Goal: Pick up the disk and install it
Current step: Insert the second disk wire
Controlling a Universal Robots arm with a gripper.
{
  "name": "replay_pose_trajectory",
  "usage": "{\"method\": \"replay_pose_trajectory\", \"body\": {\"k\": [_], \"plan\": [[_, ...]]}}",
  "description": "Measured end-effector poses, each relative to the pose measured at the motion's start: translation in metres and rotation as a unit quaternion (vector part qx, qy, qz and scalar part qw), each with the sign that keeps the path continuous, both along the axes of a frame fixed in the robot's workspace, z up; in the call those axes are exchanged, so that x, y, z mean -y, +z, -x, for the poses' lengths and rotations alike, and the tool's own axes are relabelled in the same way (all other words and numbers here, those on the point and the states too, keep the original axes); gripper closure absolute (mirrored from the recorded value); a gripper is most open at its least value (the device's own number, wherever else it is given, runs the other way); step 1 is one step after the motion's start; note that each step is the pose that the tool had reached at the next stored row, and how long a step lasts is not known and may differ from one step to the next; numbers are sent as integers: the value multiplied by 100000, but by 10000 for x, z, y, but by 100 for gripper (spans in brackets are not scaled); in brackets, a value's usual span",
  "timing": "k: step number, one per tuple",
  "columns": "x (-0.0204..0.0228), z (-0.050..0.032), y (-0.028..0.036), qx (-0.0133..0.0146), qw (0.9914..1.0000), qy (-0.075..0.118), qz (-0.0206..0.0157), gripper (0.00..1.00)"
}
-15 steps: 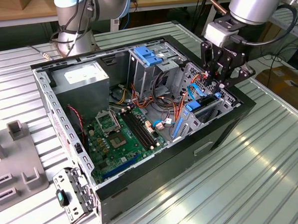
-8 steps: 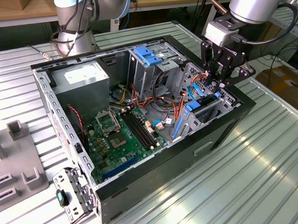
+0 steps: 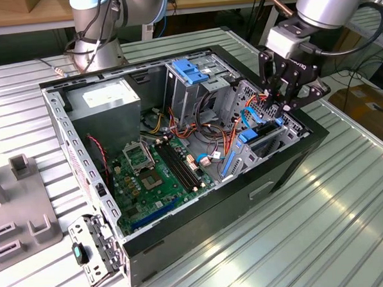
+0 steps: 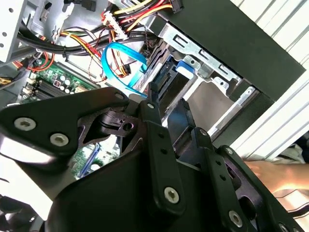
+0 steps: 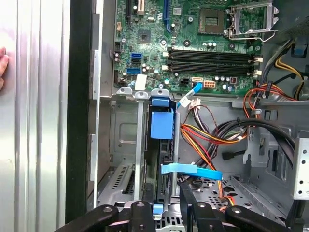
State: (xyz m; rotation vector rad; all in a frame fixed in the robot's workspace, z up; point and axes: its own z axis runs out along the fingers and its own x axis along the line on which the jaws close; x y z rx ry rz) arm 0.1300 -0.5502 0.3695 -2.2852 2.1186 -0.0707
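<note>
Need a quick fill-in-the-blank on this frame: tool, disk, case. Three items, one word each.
1. In the exterior view, the tool hangs over the open computer case at that view's ___ end.
2. In the first wrist view, the disk stands on edge in its bay, and its plastic frame is coloured ___.
3. The motherboard inside the case is coloured ___.

Missing words: right; blue; green.

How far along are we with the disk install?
Done: the disk stands on edge inside the metal bay by the case wall. In hand: the gripper hangs right over its end; grip unclear. Left: full seating cannot be confirmed, and a blue cable lies across it.
</note>
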Motion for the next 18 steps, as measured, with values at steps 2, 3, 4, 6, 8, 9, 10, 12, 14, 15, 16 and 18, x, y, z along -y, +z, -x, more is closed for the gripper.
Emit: {"method": "replay_pose_trajectory", "body": {"k": [2, 3, 4, 6, 8, 9, 10, 12, 14, 15, 16, 18], "plan": [[0, -19, 0, 1, 99996, 900, -5, 64], [0, -34, -1, 1, 99991, 1339, -8, 64], [0, -44, 0, 1, 99987, 1599, 0, 64], [0, -54, 0, 2, 99982, 1887, -3, 64], [0, -54, 0, 1, 99982, 1896, -7, 64], [0, -55, 0, 1, 99982, 1898, -8, 64], [0, -55, 0, 2, 99982, 1900, -6, 64], [-8, -56, 0, 2, 99982, 1904, -8, 64], [-20, -61, -1, 3, 99982, 1903, -10, 64], [-33, -66, 0, 3, 99982, 1903, -4, 64], [-51, -74, 0, 2, 99982, 1905, -4, 64], [-72, -83, 0, 3, 99982, 1905, -3, 64]]}}
